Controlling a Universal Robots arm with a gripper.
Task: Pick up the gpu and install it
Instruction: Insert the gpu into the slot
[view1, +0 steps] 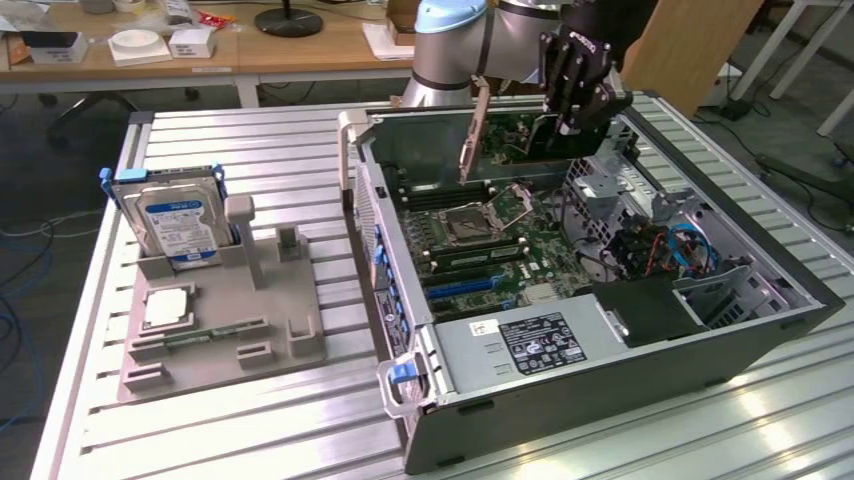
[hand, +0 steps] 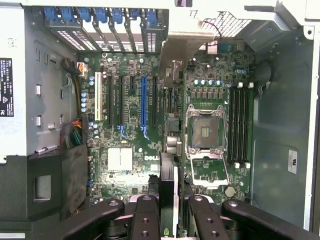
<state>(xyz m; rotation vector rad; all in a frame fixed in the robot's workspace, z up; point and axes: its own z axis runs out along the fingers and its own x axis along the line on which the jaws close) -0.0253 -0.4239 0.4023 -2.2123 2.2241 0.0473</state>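
Above the open computer case (view1: 561, 400), the jaws grip the gpu (view1: 521, 135) edge-down, its long axis parallel to the expansion slots (hand: 144, 100) below.

We see the gripper (view1: 587, 118) closed on the top edge of the gpu (view1: 521, 135), which it holds upright above the open case (view1: 641, 385). The card's silver bracket (view1: 470, 140) is on the exterior view's left. Its lower edge hangs well above the motherboard (view1: 501, 245), not touching it. The case lies on its side on a slatted table (view1: 240, 425). On the exterior view's left, well apart from the case, a grey holder (view1: 234, 300) carries an upright hard drive (view1: 180, 222), a flat chip (view1: 167, 308) and a memory stick (view1: 200, 336).
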